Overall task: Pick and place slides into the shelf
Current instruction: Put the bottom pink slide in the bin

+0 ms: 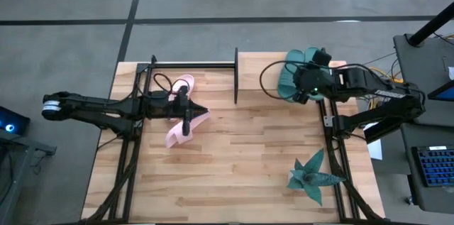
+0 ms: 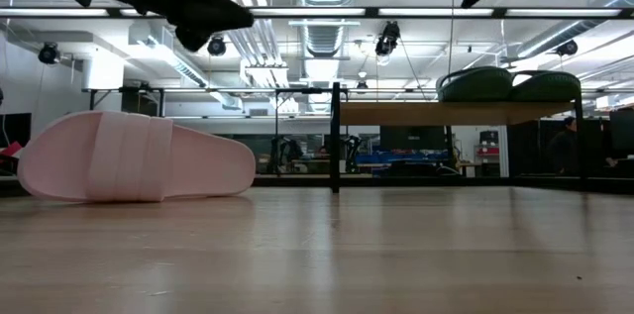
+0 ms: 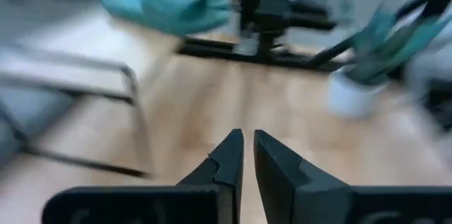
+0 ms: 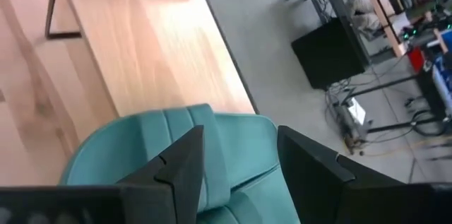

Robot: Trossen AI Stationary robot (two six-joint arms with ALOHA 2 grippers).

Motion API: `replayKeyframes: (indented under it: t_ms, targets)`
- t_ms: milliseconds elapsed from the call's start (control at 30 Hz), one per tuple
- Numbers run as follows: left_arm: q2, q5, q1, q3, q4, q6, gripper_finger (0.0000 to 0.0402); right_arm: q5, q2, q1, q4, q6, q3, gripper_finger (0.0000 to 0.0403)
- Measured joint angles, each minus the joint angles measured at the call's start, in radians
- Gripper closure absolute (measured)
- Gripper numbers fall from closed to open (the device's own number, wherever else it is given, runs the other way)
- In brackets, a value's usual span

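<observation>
Pale wood tabletop fills my overhead feed, with grey floor around it. I see the shelf at the far edge, right of centre, a light board on black posts. Both teal slides sit on it side by side, toward its right end; my low feed shows them as two dark green humps on the raised board.

My right gripper is over those teal slides. Its fingers are spread moderately apart above the strap, and I see nothing held between them.

My left gripper is over the left half of the table, directly above the pale pink slides. One pink slide lies tipped on its side on the wood in the low feed. The left fingers are nearly closed, with only a thin gap and nothing between them.

A teal spiky plant stands near the table's front right corner, well apart from both grippers.
</observation>
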Motion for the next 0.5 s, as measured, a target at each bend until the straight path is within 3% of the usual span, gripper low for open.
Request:
replayKeyframes:
  t_ms: [100,167,233,333,500]
  targets:
    - [0.000,0.146,0.000,0.000,-0.007,-0.241,0.0381,0.000,0.000,0.000,0.000,0.024,0.004,0.0236]
    - [0.000,0.266,-0.002,0.000,-0.014,-0.330,0.0381,0.000,0.000,0.000,0.001,0.026,0.001,0.0236]
    - [0.000,0.311,-0.022,0.000,-0.028,-0.370,0.0381,0.000,0.000,0.000,0.000,0.026,-0.003,0.0236]
    - [0.000,0.200,-0.087,-0.007,-0.033,-0.369,0.0381,0.000,0.000,0.000,0.001,0.039,-0.004,0.0237]
    - [-0.004,-0.190,-0.283,-0.008,-0.063,-0.279,0.0381,0.000,0.000,0.000,0.000,0.060,-0.006,0.0237]
